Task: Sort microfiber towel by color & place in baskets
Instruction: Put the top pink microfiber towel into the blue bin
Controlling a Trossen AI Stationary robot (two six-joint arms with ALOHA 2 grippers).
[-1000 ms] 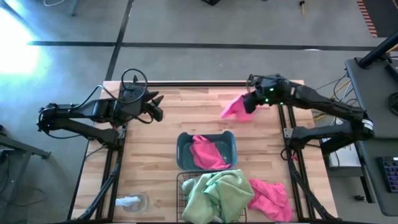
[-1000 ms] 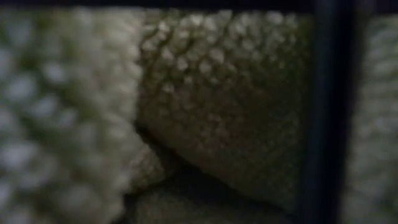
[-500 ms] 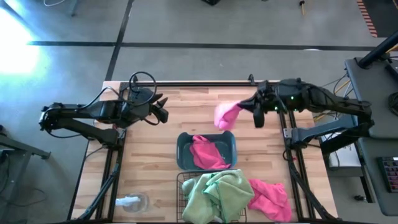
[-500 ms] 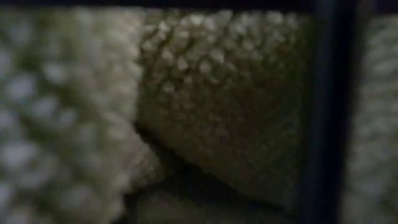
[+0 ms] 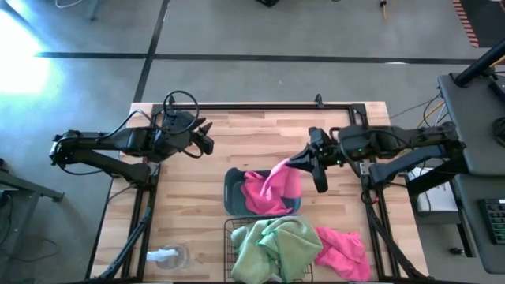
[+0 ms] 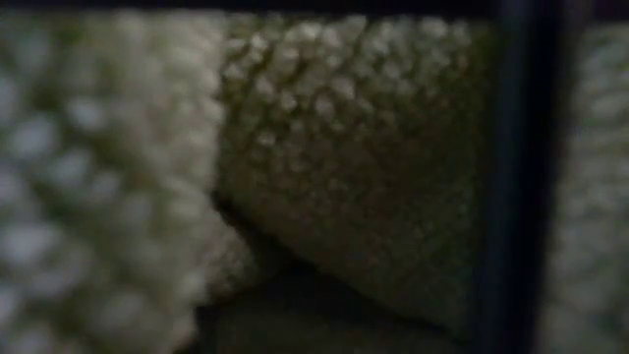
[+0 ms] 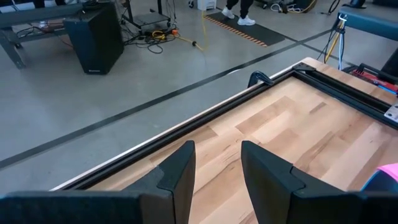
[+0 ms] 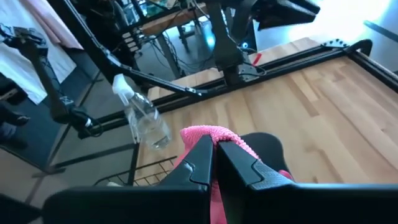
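Observation:
My right gripper (image 5: 305, 161) is shut on a pink microfiber towel (image 5: 282, 175), which hangs over the blue-grey bin (image 5: 230, 188). Another pink towel (image 5: 256, 199) lies in that bin. Just near of the bin stands the black wire basket (image 5: 230, 237), filled with light green towels (image 5: 272, 244). The low view shows only green towel (image 6: 344, 147) up close behind a basket wire. One more pink towel (image 5: 343, 248) lies on the table at the near right. My left gripper (image 5: 207, 141) hovers open over the table's far left, with nothing between its fingers (image 7: 180, 171). My right gripper pinches a bunched upper part of the pink towel (image 8: 208, 132) between its two fingers. They reach in nearly level from the table's right. The towel hangs slack below them over the bin. Whether its lower end touches the towel in the bin, I cannot tell.
A clear spray bottle (image 5: 167, 255) stands at the table's near left corner and also shows in the right wrist view (image 8: 146, 118). Bare wood lies along the table's far side, between the two arms. A black rail runs along the far edge (image 7: 205, 118).
My right gripper has swung from the table's far right toward the centre and the bin, rising and turning as it went. It stays shut on the pink towel. The towel has gone with it and now hangs over the bin.

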